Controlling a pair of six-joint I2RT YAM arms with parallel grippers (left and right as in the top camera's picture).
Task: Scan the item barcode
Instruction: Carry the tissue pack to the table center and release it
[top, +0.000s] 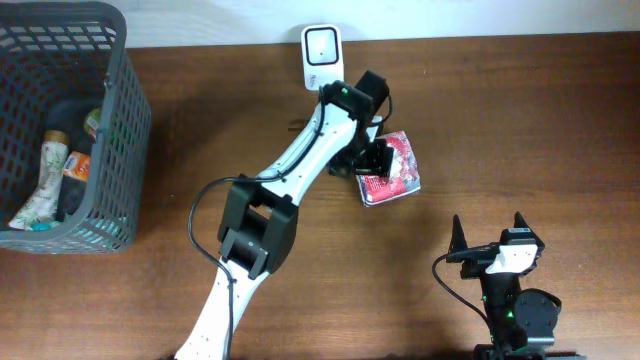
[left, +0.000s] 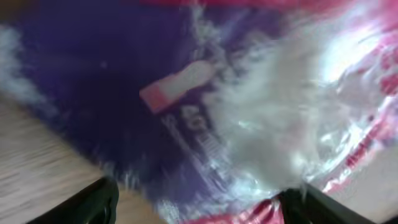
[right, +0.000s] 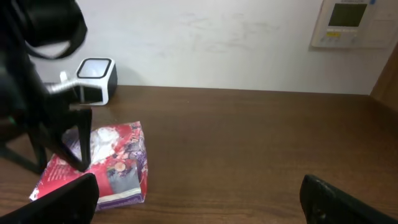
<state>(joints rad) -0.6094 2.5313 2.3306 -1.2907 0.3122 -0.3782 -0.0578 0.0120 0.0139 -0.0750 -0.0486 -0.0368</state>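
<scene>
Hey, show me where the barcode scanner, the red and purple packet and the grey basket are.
barcode scanner (top: 320, 48), overhead view, on the middle of its white face.
red and purple packet (top: 400, 175), overhead view, on its exposed right half.
grey basket (top: 128, 140), overhead view, on its right mesh wall.

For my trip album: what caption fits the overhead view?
Left arm's open fingers poised over a crinkly red-and-purple plastic packet on the brown wooden table, near a small white box scanner.

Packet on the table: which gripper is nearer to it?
Left. The left gripper hangs right over the packet, jaws spread wide above it; the right gripper sits well apart from it, open and empty.
</scene>
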